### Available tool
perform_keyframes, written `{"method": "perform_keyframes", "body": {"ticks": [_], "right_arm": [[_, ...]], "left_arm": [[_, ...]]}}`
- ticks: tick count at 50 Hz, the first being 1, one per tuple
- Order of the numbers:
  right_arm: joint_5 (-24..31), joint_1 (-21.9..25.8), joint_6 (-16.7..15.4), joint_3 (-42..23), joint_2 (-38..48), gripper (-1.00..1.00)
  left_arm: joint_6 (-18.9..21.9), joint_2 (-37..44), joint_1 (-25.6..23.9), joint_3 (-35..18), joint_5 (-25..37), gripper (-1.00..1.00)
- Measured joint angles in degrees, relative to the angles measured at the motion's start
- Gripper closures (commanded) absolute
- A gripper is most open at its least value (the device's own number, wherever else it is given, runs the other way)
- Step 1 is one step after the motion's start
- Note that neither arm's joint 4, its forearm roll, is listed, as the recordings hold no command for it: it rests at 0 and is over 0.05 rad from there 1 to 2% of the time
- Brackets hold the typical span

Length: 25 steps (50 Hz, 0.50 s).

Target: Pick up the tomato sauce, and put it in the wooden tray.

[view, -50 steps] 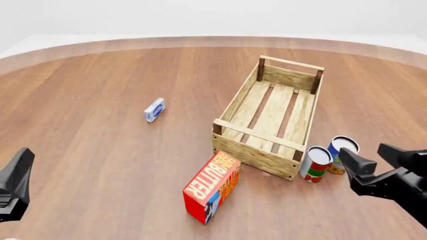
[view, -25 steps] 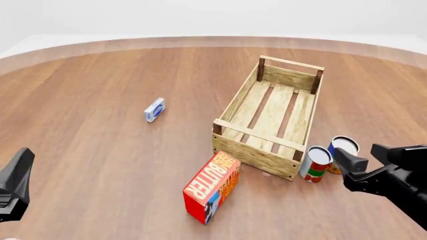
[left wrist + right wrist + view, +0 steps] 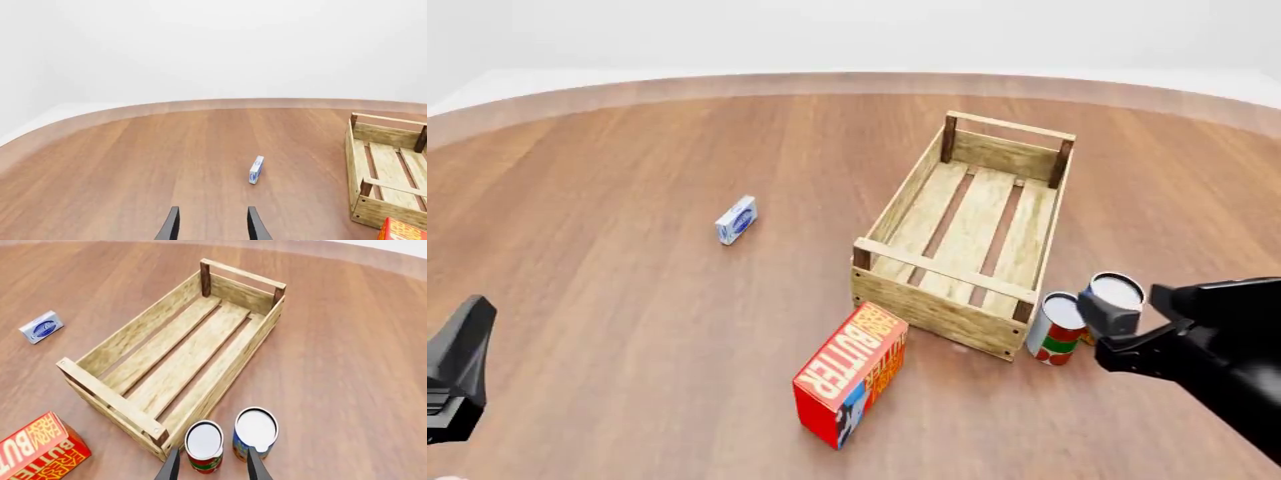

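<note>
Right gripper, jaws parted and holding nothing, hangs above the two cans near the tray's near right corner; in the right wrist view its fingertips straddle the sauce on its near side. The sauce stands upright on the table just beside the tray, touching or nearly touching the blue can on its right; one fingertip overlaps that can's top. The butter box stands tilted to the tray's near left, and a small white-and-blue packet lies well apart to the far left. Left gripper, open, sits low at the left. Compared with 1.0 s ago, the right gripper has shifted left and forward toward the cans; the objects have not moved.
</note>
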<state>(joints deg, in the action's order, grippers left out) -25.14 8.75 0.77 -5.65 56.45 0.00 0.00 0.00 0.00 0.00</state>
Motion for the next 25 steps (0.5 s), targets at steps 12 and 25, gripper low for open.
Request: {"method": "perform_keyframes", "body": {"ticks": [12,25], "right_arm": [[-4.39,0.38,0.41,0.34,4.91,-1.00],[-9.05,0.64,0.90,1.04,9.61,-1.00]], "left_arm": [[0.00,0.00,0.00,0.00,0.00,-1.00],[0.00,0.00,0.00,0.00,0.00,-1.00]]}}
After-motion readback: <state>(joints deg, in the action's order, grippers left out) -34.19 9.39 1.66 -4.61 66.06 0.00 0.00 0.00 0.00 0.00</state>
